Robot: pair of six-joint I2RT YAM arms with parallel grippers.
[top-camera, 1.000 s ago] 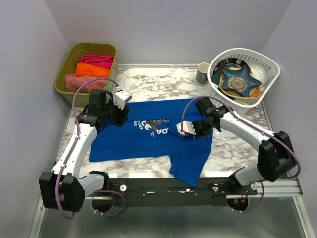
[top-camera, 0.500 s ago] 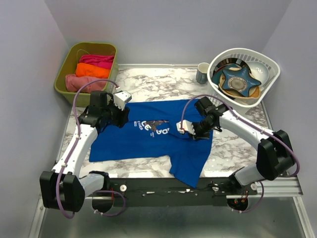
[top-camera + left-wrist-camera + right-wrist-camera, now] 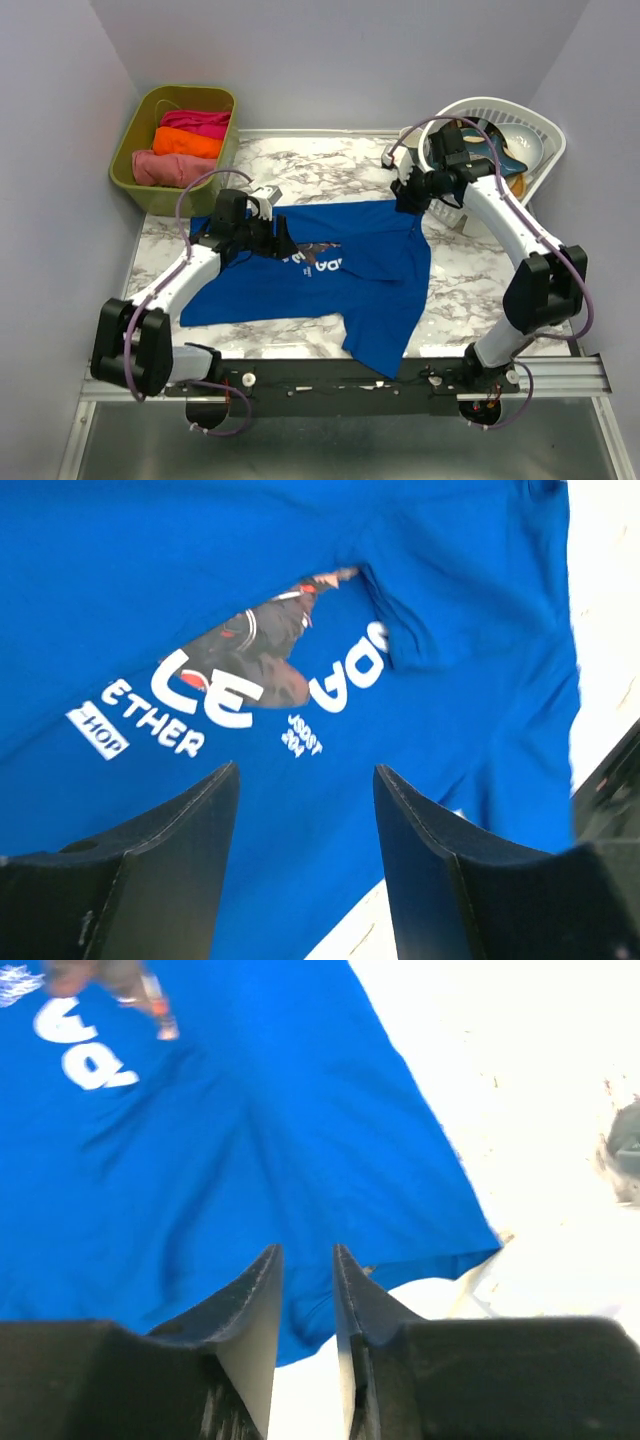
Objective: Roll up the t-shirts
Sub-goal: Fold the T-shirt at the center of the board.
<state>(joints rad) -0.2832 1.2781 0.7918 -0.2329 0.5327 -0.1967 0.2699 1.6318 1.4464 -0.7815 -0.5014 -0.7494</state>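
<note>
A royal-blue t-shirt (image 3: 300, 290) lies spread on the marble table, its white-and-dark chest print (image 3: 318, 258) facing up. My left gripper (image 3: 283, 238) hovers over the print, open and empty. In the left wrist view (image 3: 305, 770) the shirt (image 3: 450, 600) shows between the jaws. My right gripper (image 3: 405, 200) is at the shirt's far right corner. In the right wrist view (image 3: 307, 1250) its jaws stand narrowly apart above the shirt's edge (image 3: 250, 1140), holding nothing. Dusty-pink (image 3: 160, 167), orange (image 3: 187, 141) and magenta (image 3: 197, 122) rolls lie in a bin.
The olive-green bin (image 3: 135, 130) stands at the far left corner. A white basket (image 3: 480, 105) with dishes stands at the far right, right behind my right arm. One sleeve of the shirt hangs over the table's near edge (image 3: 375, 355).
My right gripper has lifted off the shirt's middle and moved back to its far right corner. My left gripper has moved right, from the shirt's left part to the chest print.
</note>
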